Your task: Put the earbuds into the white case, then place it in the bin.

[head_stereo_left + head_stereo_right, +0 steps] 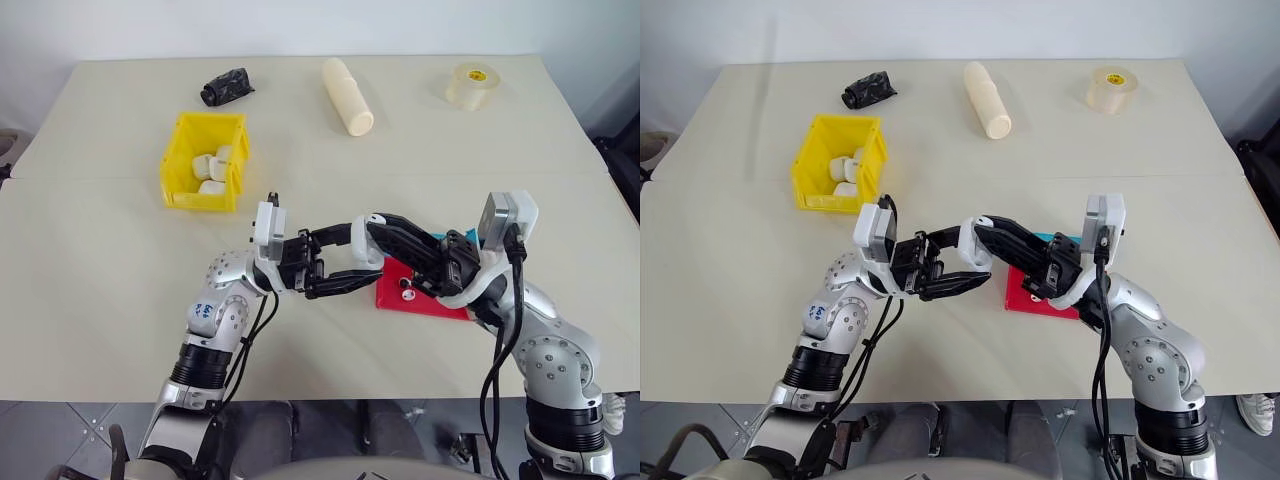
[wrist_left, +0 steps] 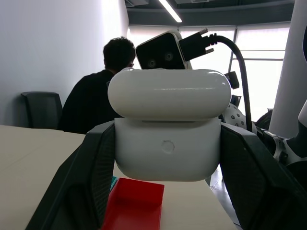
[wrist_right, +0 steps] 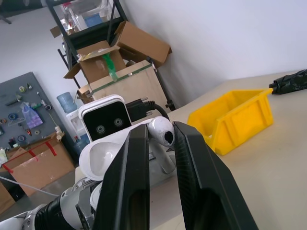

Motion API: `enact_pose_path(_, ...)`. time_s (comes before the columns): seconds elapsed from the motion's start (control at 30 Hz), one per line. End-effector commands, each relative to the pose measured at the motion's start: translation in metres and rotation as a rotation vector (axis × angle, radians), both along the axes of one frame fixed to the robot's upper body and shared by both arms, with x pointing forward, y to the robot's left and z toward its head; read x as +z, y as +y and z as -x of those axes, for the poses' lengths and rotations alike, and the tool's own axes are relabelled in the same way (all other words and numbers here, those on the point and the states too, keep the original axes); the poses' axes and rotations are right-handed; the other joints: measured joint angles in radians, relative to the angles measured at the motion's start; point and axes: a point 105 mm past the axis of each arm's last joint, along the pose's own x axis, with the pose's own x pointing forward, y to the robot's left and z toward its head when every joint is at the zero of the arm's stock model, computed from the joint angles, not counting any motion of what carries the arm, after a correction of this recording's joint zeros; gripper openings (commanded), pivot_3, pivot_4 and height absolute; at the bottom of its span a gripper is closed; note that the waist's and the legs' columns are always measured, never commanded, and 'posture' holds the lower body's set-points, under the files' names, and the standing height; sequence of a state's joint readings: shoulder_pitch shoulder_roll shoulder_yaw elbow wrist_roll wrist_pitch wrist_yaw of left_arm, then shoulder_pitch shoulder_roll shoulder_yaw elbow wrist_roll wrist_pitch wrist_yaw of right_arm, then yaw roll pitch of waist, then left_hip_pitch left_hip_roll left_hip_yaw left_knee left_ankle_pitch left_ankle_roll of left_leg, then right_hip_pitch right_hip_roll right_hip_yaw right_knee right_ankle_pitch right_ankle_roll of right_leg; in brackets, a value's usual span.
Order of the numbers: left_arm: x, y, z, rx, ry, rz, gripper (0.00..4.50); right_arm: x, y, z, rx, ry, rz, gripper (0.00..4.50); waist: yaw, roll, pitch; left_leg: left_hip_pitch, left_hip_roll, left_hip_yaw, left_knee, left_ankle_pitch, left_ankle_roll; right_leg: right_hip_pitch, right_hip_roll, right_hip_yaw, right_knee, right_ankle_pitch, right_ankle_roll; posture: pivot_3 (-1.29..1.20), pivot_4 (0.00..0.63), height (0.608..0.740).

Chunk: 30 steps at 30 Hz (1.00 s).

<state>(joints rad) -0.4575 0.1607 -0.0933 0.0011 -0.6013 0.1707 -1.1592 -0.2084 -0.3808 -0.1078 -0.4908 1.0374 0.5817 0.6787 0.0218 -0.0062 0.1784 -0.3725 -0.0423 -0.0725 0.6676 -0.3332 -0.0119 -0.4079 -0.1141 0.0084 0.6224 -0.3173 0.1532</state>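
my left fingers [image 2: 57, 191] are clenched on the case [image 2: 168, 143], lid tipped open, above the desk [image 1: 100, 280] by the red tray [image 1: 395, 292]. my right fingers [image 3: 192, 163] pinch an earbud [image 3: 162, 132] just at the open case. another earbud [image 1: 405, 294] lies in the tray. the bin [image 1: 180, 150] sits well apart, holding white cases.
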Motion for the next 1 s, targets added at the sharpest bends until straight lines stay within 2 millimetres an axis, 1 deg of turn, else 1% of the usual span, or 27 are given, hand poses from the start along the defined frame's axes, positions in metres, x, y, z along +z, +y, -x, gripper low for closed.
enact_pose_path(0.03,0.020,-0.003,0.013,-0.045,-0.088,0.054,2.80,-0.005,0.008,0.003,0.015,0.024,-0.007,0.39,0.000,0.000,0.000,0.000,0.000,0.000,0.000,0.000,0.000,0.000,0.000,0.000,0.000,0.000,0.000,0.00,0.150,0.740)
enact_pose_path(0.17,0.022,-0.005,0.012,-0.042,-0.097,0.062,2.80,-0.008,0.016,0.006,0.021,0.047,-0.034,0.39,0.000,0.000,0.000,0.000,0.000,0.000,0.000,0.000,0.000,0.000,0.000,0.000,0.000,0.000,0.000,0.00,0.150,0.740)
enact_pose_path(0.37,0.025,-0.006,0.012,-0.042,-0.106,0.072,2.80,-0.016,0.020,0.007,0.023,0.104,-0.058,0.39,0.000,0.000,0.000,0.000,0.000,0.000,0.000,0.000,0.000,0.000,0.000,0.000,0.000,0.000,0.000,0.00,0.150,0.740)
enact_pose_path(0.43,0.026,-0.006,0.012,-0.042,-0.108,0.073,2.80,-0.017,0.021,0.009,0.037,0.107,-0.053,1.11,-0.001,0.000,0.000,0.000,0.000,0.000,0.000,0.000,0.000,0.000,0.000,0.000,0.000,0.000,0.000,0.00,0.150,0.740)
enact_pose_path(0.47,0.026,-0.006,0.012,-0.041,-0.109,0.074,2.80,-0.017,0.022,0.011,0.055,0.104,-0.046,1.37,-0.001,0.000,0.000,0.000,0.000,0.000,0.000,0.000,0.000,0.000,0.000,0.000,0.000,0.000,0.000,0.00,0.150,0.740)
enact_pose_path(0.53,0.027,-0.006,0.011,-0.041,-0.111,0.075,2.80,-0.017,0.023,0.012,0.058,0.092,-0.034,2.10,-0.001,0.000,0.000,0.000,0.000,0.000,0.000,0.000,0.000,0.000,0.000,0.000,0.000,0.000,0.000,0.00,0.150,0.740)
enact_pose_path(0.57,0.027,-0.006,0.011,-0.040,-0.112,0.076,2.80,-0.017,0.023,0.013,0.064,0.089,-0.032,2.35,-0.001,0.000,0.000,0.000,0.000,0.000,0.000,0.000,0.000,0.000,0.000,0.000,0.000,0.000,0.000,0.00,0.150,0.740)
enact_pose_path(0.7,0.028,-0.006,0.011,-0.039,-0.114,0.078,2.80,-0.015,0.022,0.013,0.063,0.070,-0.023,3.62,-0.002,0.000,0.000,0.000,0.000,0.000,0.000,0.000,0.000,0.000,0.000,0.000,0.000,0.000,0.000,0.00,0.150,0.740)
enact_pose_path(0.77,0.028,-0.006,0.011,-0.038,-0.115,0.079,2.80,-0.013,0.020,0.012,0.053,0.053,-0.016,4.34,-0.001,0.000,0.000,0.000,0.000,0.000,0.000,0.000,0.000,0.000,0.000,0.000,0.000,0.000,0.000,0.00,0.150,0.740)
enact_pose_path(0.8,0.028,-0.006,0.011,-0.036,-0.114,0.079,2.80,-0.011,0.018,0.011,0.048,0.044,-0.012,4.46,-0.001,0.000,0.000,0.000,0.000,0.000,0.000,0.000,0.000,0.000,0.000,0.000,0.000,0.000,0.000,0.00,0.150,0.740)
enact_pose_path(1.0,0.025,-0.002,0.010,-0.023,-0.107,0.071,2.80,-0.005,0.000,0.010,0.017,-0.001,0.039,4.46,0.000,0.000,0.000,0.000,0.000,0.000,0.000,0.000,0.000,0.000,0.000,0.000,0.000,0.000,0.000,0.00,0.150,0.740)
